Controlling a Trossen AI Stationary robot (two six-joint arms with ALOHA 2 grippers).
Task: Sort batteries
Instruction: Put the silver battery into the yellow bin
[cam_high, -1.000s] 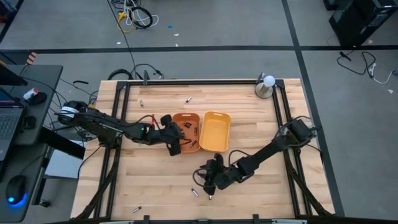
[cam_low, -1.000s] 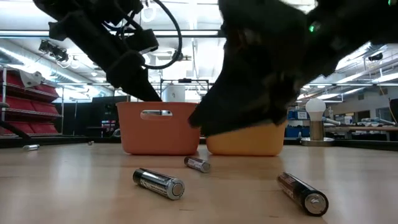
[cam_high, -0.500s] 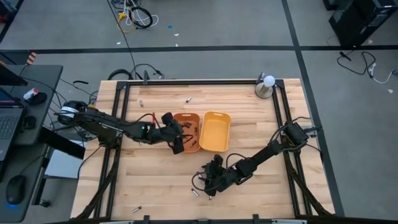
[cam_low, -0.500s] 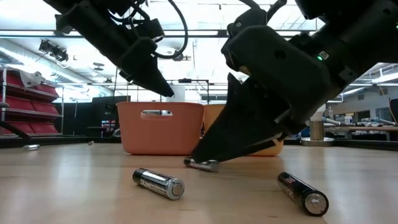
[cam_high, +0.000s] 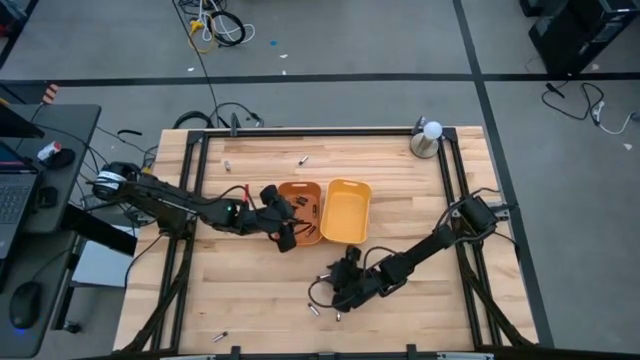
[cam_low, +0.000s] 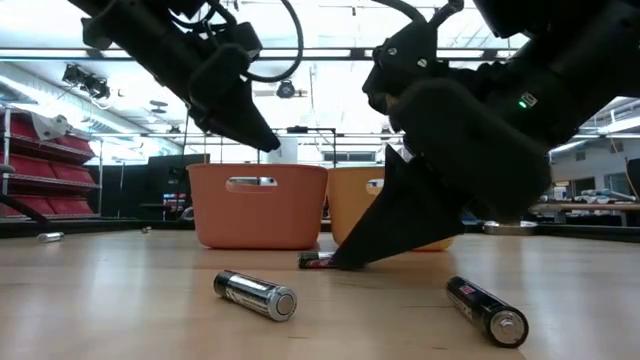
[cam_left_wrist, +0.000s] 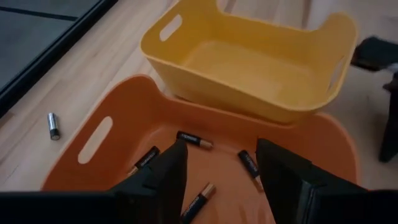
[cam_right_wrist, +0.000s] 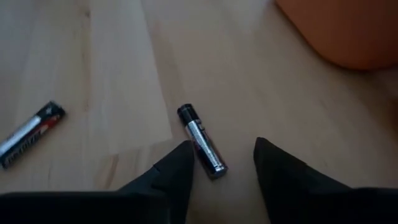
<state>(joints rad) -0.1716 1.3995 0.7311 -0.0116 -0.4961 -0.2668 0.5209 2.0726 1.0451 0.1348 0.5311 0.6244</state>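
From above, the left gripper (cam_high: 286, 236) hangs over the near edge of the orange tray (cam_high: 300, 190), which holds several batteries; the yellow tray (cam_high: 345, 212) beside it looks bare. The right gripper (cam_high: 338, 295) is low over the bare wood nearer the front, with loose batteries close by.

At table height, the right gripper's fingertips come down on a small battery (cam_low: 314, 261) lying flat in front of the trays — two larger ones lie nearer the camera.

The left wrist view shows its fingers (cam_left_wrist: 163, 180) parted with nothing between them, over four dark batteries in the orange tray.

The right wrist view shows its fingers (cam_right_wrist: 174, 171) spread either side of the silvery battery (cam_right_wrist: 201, 142), not yet clamped. It looks light, hard and smooth, likely to roll — best pinched across its middle.
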